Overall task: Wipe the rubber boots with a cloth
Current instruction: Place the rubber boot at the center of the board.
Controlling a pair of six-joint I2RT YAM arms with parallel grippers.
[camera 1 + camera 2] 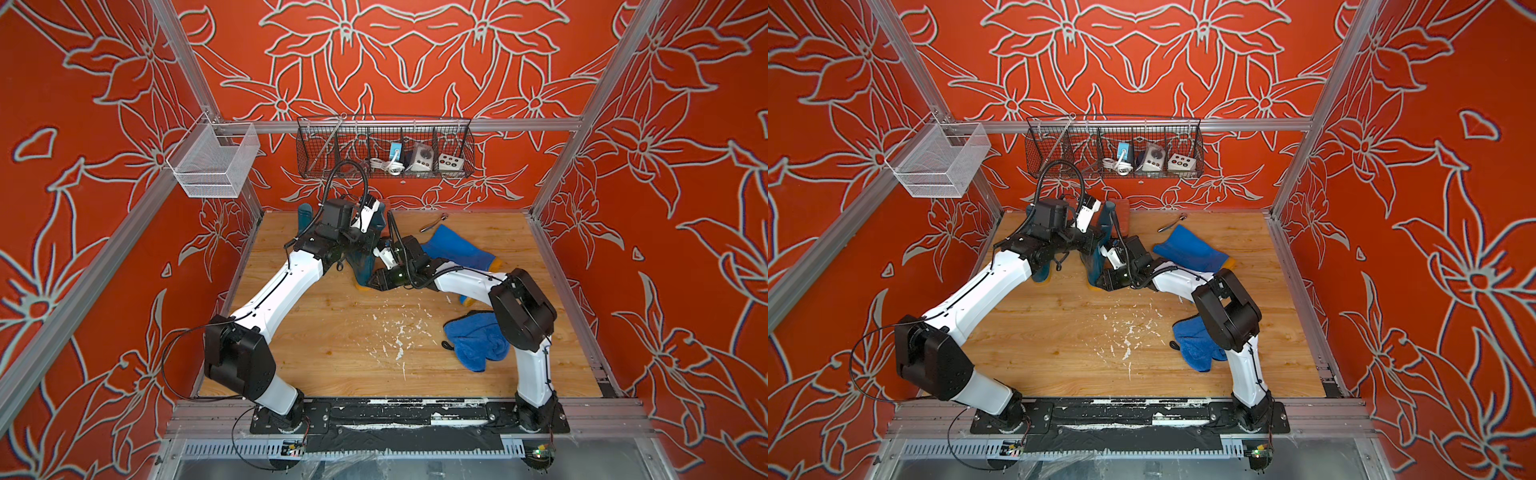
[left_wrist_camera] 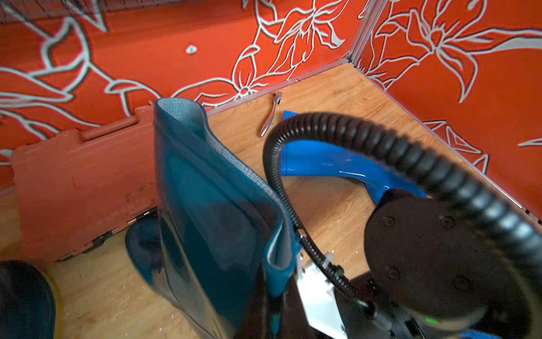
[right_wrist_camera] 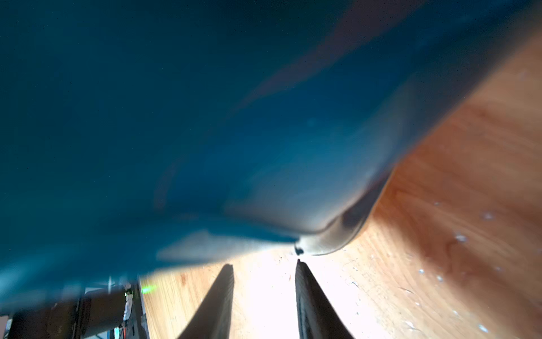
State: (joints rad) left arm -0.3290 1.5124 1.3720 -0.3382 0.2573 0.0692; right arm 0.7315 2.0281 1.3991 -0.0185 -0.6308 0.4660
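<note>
Gripper, left (image 1: 365,246): at central teal boot's (image 2: 211,211) shaft, jaws hidden, grip cannot be told.
Gripper, right (image 3: 264,264): at its sole, fingers parted, empty.
Blue boot (image 1: 453,249): lying right of it.
Cloth (image 1: 478,336): bunched, well right of it.

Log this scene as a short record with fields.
teal boots: two, upright, far side of table
blue boot: lying on its side, right of them
cloth: bunched on table by right arm's elbow, unheld
left gripper: at a teal boot's top; jaws unclear
right gripper: open, empty, low by a teal boot's foot
case: orange, against back wall
metal tool: on table near back wall
</note>
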